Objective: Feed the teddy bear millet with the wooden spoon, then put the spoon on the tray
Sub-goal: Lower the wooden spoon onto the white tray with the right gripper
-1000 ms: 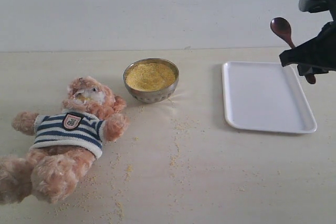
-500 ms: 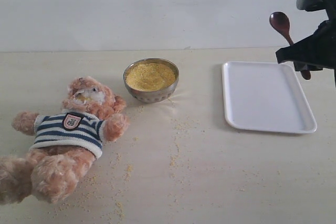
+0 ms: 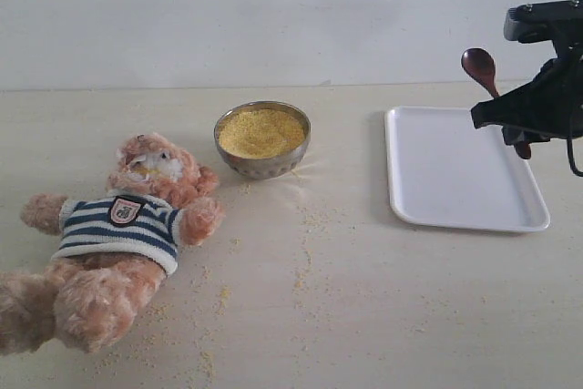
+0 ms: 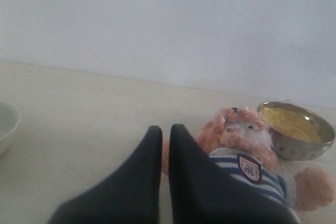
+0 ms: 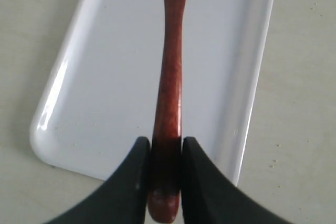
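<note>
Teddy bear (image 3: 118, 225) at far left of the table (image 3: 410, 316), lying on its back, striped shirt up, head toward the metal bowl (image 3: 262, 140). Same pose and spot as a second ago.

Left gripper (image 4: 165, 129) shows only from its own wrist camera. Fingers are pressed together with nothing between them, held level, high above the table.

Metal bowl sits just beyond the bear's head, heaped with millet (image 3: 261, 132). Loose grains are strewn over the table around the bear's legs and between bowl and tray. No change here.

Tray (image 3: 455, 170) lies flat, right of centre, unmoved.

Wooden spoon (image 3: 479, 67) is at far right, in the air, bowl end up, handle slanting down into the right gripper (image 5: 167, 145). Its jaws are clamped on the handle near the tail end.

Change over the last second: gripper and spoon have shifted left and a little lower. The spoon's bowl now sits closer to the tray's far edge. The tail end, earlier outside the tray's right rim, now shows closer to that rim. From the wrist camera the handle runs above the tray's white surface.
</note>
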`<state>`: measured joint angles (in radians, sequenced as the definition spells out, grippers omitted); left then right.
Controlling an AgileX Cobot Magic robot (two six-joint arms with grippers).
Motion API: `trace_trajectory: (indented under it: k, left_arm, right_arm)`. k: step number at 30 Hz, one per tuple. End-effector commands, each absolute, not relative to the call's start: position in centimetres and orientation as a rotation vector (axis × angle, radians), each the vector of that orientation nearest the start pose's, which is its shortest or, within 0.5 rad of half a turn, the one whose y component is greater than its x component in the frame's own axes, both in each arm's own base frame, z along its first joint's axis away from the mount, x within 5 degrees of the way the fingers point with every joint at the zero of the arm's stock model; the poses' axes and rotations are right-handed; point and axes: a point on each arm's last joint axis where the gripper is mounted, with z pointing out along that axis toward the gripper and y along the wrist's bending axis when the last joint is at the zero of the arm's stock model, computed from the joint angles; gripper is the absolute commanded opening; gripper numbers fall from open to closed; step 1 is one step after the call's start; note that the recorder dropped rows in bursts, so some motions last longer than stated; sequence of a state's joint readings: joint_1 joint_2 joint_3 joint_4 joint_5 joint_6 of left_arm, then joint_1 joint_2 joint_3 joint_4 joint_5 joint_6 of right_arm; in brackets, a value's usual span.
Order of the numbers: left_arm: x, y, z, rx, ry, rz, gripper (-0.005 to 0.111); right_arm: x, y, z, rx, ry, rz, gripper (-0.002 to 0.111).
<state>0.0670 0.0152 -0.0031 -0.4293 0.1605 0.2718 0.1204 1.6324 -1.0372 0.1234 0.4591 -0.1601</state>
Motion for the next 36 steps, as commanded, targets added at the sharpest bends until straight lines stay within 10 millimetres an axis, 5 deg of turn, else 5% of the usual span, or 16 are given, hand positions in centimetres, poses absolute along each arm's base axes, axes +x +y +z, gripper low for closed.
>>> trace_trajectory:
  k: [1, 8, 22, 36]
  left_arm:
    - [5.6, -0.2, 20.2, -0.136, 1.607, -0.131, 0.005]
    - [5.6, -0.2, 20.2, -0.135, 1.605, -0.129, 0.005]
    - [5.6, -0.2, 20.2, -0.135, 1.605, -0.129, 0.005]
    - [5.6, -0.2, 20.2, -0.135, 1.605, -0.129, 0.005]
  right_arm:
    - [33.4, 4.3, 22.5, -0.219, 2.528, 0.100, 0.000]
    - [33.8, 4.4, 21.5, -0.217, 2.551, 0.101, 0.000]
    - [36.5, 4.5, 15.3, -0.199, 2.557, 0.073, 0.000]
    - [36.6, 4.5, 14.9, -0.200, 2.565, 0.072, 0.000]
